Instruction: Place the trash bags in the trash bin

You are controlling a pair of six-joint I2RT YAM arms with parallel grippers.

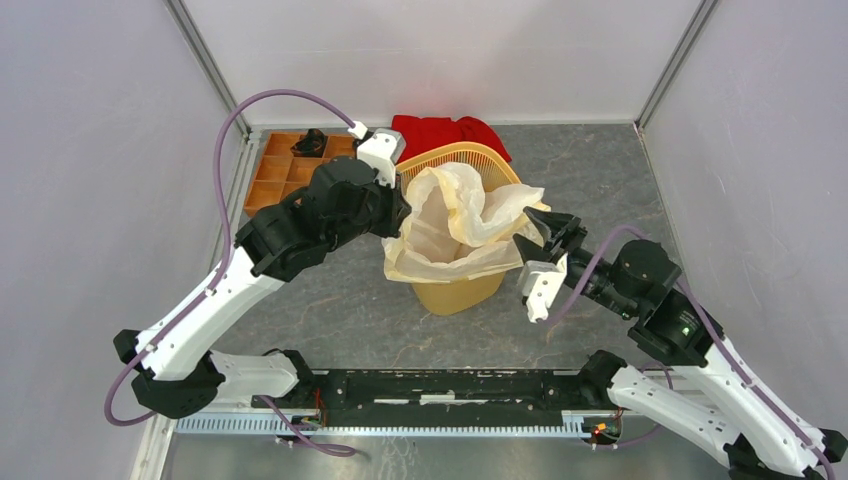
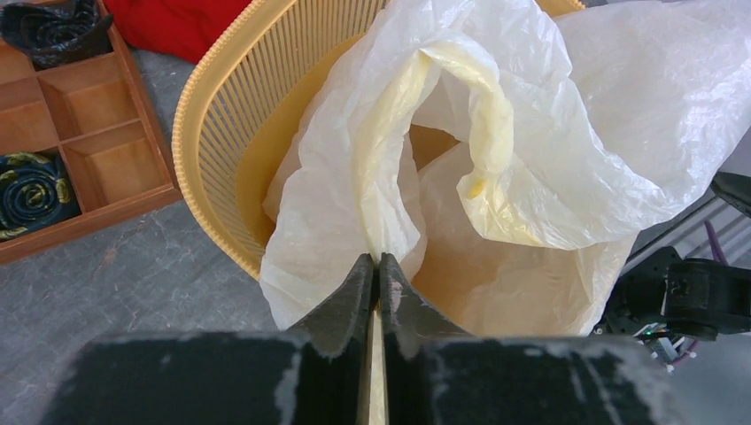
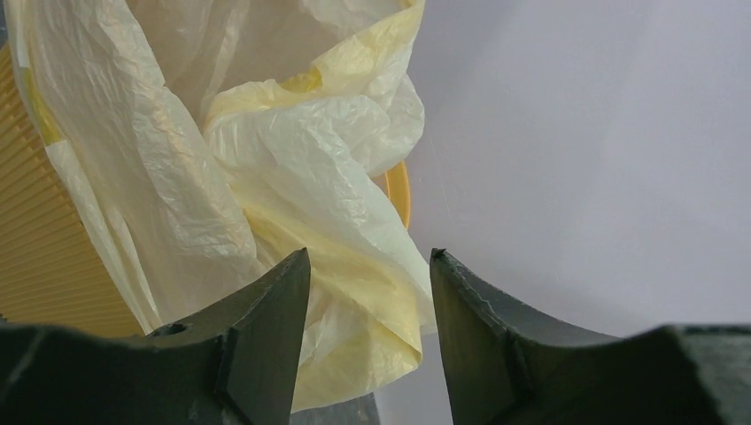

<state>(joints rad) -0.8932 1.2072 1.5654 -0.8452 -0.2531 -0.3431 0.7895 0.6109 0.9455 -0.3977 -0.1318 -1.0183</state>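
Draping over bin point(image 1: 455, 292), bag point(image 1: 460, 215) sits half inside, rest spilling over near and right rim. Left hand point(image 2: 375, 262) clamped on bag fold at left rim. Right hand point(image 3: 370, 261) spread, holding nothing; loose flap directly ahead, so judged nearer for tuck.

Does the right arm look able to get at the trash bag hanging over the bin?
Probably yes. The right gripper is open, and the trash bag lies just ahead of it with nothing between. The left gripper pinches it across the trash bin.
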